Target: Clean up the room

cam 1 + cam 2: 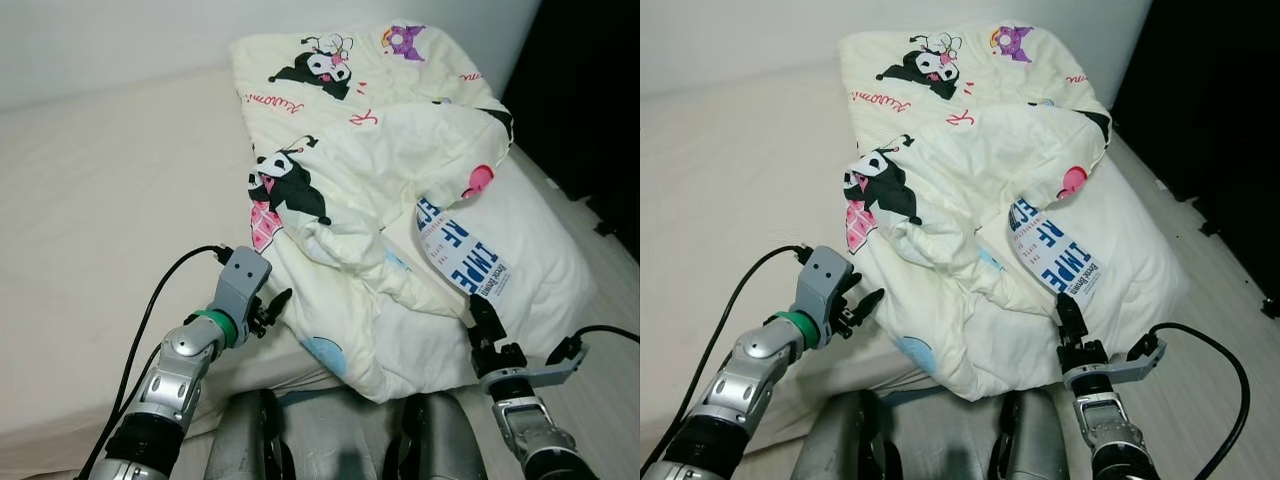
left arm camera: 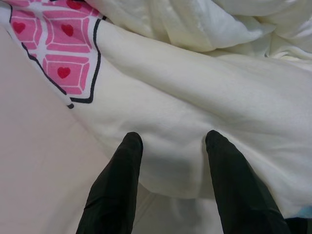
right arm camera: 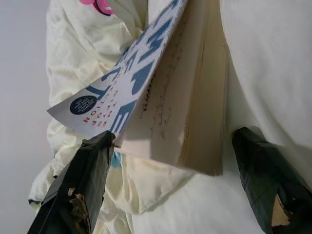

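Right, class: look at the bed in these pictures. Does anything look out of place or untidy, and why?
Yes. The cartoon-print comforter lies crumpled in a heap on the mattress instead of spread flat. A paperback book sits wedged in its folds, its cover splayed open. The right gripper is open around the book's lower edge; the left gripper is open at the comforter's edge.

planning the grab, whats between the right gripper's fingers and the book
Nothing. In the right wrist view the right gripper is open, its fingers either side of the book's lower edge, with only the comforter behind.

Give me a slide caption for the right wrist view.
Right gripper open around a book's lower edge on the duvet.
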`<state>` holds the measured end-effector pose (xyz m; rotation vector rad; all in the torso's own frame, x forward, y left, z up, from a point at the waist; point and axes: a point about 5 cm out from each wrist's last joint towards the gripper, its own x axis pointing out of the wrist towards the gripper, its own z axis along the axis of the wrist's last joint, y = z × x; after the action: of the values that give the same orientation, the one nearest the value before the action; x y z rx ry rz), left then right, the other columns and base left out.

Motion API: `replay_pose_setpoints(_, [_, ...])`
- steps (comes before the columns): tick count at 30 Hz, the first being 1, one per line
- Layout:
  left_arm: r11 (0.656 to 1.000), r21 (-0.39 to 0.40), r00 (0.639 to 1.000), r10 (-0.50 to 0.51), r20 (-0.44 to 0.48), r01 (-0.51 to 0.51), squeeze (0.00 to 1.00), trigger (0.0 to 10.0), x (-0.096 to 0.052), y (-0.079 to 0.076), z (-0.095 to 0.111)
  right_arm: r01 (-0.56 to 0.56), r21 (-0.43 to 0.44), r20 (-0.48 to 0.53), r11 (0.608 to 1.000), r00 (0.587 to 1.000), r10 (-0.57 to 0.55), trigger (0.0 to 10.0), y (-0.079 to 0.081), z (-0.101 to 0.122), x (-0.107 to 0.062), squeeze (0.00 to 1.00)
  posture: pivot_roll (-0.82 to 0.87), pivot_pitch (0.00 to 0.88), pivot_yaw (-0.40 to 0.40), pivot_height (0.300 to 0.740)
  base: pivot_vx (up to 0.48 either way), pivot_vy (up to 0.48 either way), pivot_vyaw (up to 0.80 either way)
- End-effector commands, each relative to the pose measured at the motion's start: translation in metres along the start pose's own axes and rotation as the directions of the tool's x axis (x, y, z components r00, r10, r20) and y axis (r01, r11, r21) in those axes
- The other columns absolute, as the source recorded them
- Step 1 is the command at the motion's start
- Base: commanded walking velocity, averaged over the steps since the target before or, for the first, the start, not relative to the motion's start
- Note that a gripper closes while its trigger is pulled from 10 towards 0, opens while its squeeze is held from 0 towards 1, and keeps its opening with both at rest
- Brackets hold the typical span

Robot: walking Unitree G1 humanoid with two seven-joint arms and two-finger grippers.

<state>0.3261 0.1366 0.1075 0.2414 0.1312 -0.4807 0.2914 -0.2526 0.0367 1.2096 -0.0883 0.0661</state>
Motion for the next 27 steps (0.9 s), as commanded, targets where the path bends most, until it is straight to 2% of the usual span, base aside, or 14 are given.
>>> replay_pose_setpoints(1, [1.0, -0.006, 0.999, -0.002, -0.038, 0.002, 0.0, 10.0, -0.004, 0.0, -0.009, 0.027, 0.017, -0.017, 0.999, 0.999, -0.027, 10.0, -0.004, -0.004, -0.003, 0.0, 0.2, 0.197, 0.157, 0.595, 0.0, 0.0, 0.0])
replay_pose_setpoints(7, [1.0, -0.003, 0.999, 0.003, -0.04, -0.004, 0.0, 10.0, -0.006, 0.002, -0.008, 0.026, -0.007, -0.034, 1.0, 0.999, -0.027, 10.0, 0.001, -0.004, 0.004, 0.0, 0.22, 0.198, 0.16, 0.595, 0.0, 0.0, 0.0])
replay_pose_setpoints(12, [1.0, 0.0, 0.999, 0.006, -0.043, -0.006, 0.0, 10.0, -0.008, 0.002, -0.009, -0.013, -0.035, -0.007, 0.999, 1.0, 0.013, 10.0, 0.009, 0.007, 0.012, 0.0, 0.22, 0.196, 0.16, 0.595, 0.0, 0.0, 0.0])
replay_pose_setpoints(16, [1.0, -0.004, 0.999, 0.003, -0.042, -0.003, 0.0, 10.0, -0.007, 0.0, -0.008, -0.046, -0.06, 0.014, 0.997, 0.999, 0.047, 10.0, 0.01, 0.014, 0.011, 0.0, 0.21, 0.194, 0.154, 0.595, 0.0, 0.0, 0.0])
replay_pose_setpoints(20, [1.0, -0.007, 0.999, -0.006, -0.043, 0.006, 0.0, 10.0, -0.007, -0.002, -0.009, -0.084, -0.072, 0.058, 0.994, 0.994, 0.088, 10.0, 0.01, 0.02, 0.005, 0.0, 0.19, 0.192, 0.152, 0.595, 0.0, 0.0, 0.0])
replay_pose_setpoints(22, [1.0, -0.009, 0.999, -0.017, -0.046, 0.017, 0.0, 10.0, -0.005, -0.005, -0.01, -0.119, -0.071, 0.115, 0.99, 0.985, 0.126, 10.0, 0.007, 0.025, -0.006, 0.0, 0.17, 0.189, 0.148, 0.595, 0.0, 0.0, 0.0])
replay_pose_setpoints(27, [1.0, -0.014, 0.999, -0.025, -0.043, 0.024, 0.0, 10.0, -0.002, -0.008, -0.009, -0.126, -0.077, 0.151, 0.989, 0.979, 0.137, 10.0, 0.004, 0.028, -0.015, 0.0, 0.16, 0.188, 0.146, 0.595, 0.0, 0.0, 0.0])
